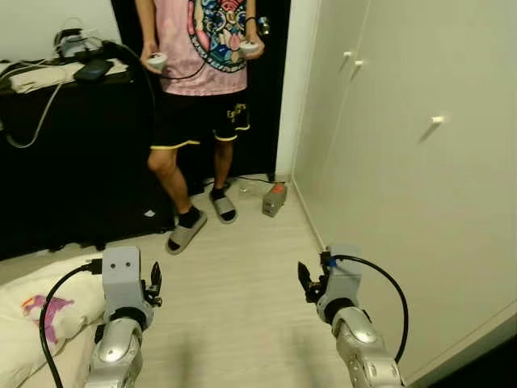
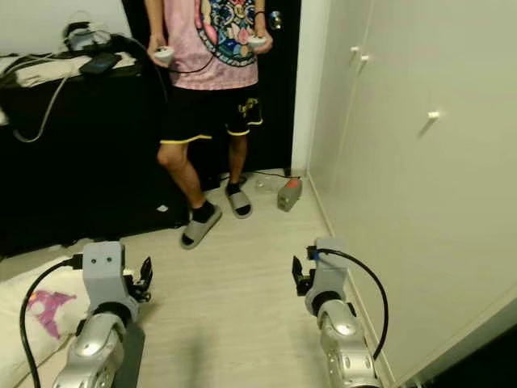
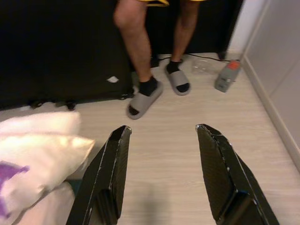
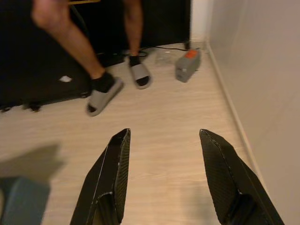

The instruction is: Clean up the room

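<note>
Nothing looks tidied yet, as far as I can judge from here. The left gripper (image 3: 161,173) is held out low over the pale floor (image 1: 242,299) with its 2 fingers spread wide and nothing between them; the right gripper (image 4: 164,176) is the same, wide open and empty. Just beside the left gripper, on its outer side, lies a white pillow (image 1: 40,311) with a purple print, and that seems the nearest thing to pick up. Well ahead of the right gripper, by the foot of the white wardrobe (image 1: 404,162), a small grey box (image 1: 275,199) with an orange top sits on the floor, with what may be a clear cup (image 3: 200,67) next to it, too faint to be sure. A person (image 1: 202,81) in grey slides stands beyond both grippers holding 2 controllers. The dark desk (image 1: 65,145) beyond the left gripper carries cables and gear. So I'd say the whole job is left: both hands free, nothing gripped.
</note>
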`<state>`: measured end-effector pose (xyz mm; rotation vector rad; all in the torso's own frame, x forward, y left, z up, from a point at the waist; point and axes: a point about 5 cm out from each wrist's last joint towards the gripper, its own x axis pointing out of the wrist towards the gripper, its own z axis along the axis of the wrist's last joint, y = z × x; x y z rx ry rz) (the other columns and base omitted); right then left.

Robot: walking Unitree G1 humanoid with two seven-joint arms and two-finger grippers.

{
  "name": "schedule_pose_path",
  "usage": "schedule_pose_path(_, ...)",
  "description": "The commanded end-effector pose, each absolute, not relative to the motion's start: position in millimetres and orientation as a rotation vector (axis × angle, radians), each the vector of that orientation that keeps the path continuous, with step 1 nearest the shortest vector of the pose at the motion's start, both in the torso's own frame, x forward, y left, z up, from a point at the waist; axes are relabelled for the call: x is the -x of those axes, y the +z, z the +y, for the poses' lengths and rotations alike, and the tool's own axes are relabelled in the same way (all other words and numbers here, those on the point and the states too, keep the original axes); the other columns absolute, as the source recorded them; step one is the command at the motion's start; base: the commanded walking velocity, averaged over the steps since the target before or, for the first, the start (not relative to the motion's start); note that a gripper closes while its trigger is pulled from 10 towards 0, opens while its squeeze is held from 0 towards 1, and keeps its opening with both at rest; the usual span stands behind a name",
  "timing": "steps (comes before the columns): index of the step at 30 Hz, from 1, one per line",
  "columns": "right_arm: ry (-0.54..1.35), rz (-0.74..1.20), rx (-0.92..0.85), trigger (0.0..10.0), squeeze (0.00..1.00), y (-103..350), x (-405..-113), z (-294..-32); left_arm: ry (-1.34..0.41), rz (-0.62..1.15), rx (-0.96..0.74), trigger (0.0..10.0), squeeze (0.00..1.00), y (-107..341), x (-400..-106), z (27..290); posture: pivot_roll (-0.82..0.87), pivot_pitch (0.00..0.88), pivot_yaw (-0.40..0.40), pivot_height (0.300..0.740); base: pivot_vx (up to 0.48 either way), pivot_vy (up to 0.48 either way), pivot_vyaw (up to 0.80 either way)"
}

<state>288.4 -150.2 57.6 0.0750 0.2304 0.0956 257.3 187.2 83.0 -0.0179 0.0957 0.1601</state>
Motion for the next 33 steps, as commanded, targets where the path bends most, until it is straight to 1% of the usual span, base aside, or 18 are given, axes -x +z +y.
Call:
schedule_pose_path(1,0.087,0.251,-0.082,10.0,0.00,53.7,-285.9,-152.3,0.160,0.116,0.022,10.0,0.00,79.3,-255.3,186.9,0.00,0.083,0.019,0.733,0.386,0.000,0.00)
schedule_pose_path(33,0.086,0.252,-0.084,10.0,0.00,54.7,-287.8,-151.9,0.163,0.118,0.021,10.0,0.00,79.8,-256.7,186.5,-0.01,0.084,0.020,0.733,0.380,0.000,0.00)
